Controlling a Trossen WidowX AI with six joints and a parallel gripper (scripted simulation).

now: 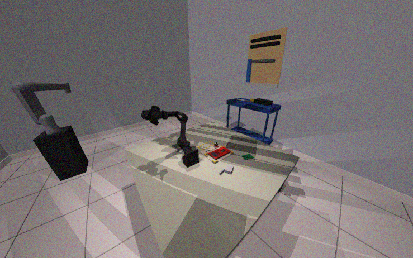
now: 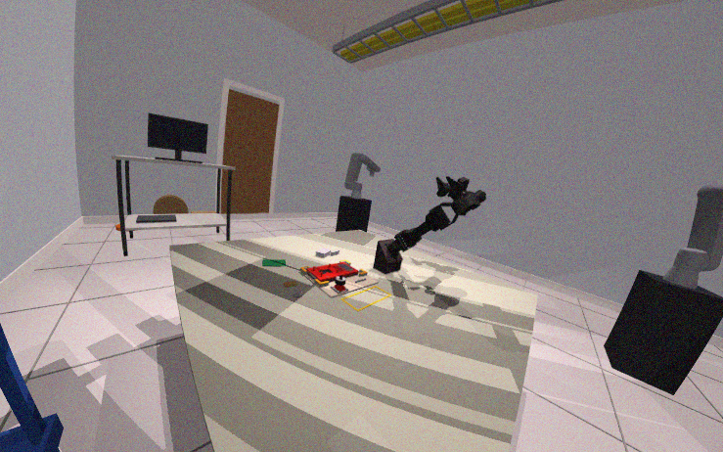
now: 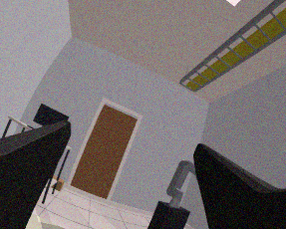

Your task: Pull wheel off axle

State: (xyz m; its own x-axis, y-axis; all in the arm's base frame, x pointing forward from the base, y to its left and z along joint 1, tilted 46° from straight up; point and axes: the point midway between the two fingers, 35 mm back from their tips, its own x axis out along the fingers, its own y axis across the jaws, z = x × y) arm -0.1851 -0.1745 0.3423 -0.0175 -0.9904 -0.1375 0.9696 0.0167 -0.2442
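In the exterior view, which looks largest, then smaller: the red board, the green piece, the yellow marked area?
1. Yellow marked area and red board: alike; the area lies nearer the camera, so unsure.
2. Green piece, smallest.

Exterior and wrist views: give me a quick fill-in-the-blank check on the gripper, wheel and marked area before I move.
1. The gripper is raised high with its fingers ____.
2. The wheel sits on its axle, ____ the yellow marked area.
3. Between the fingers, the wrist view shows a brown ____.

Missing words: open; outside; door.
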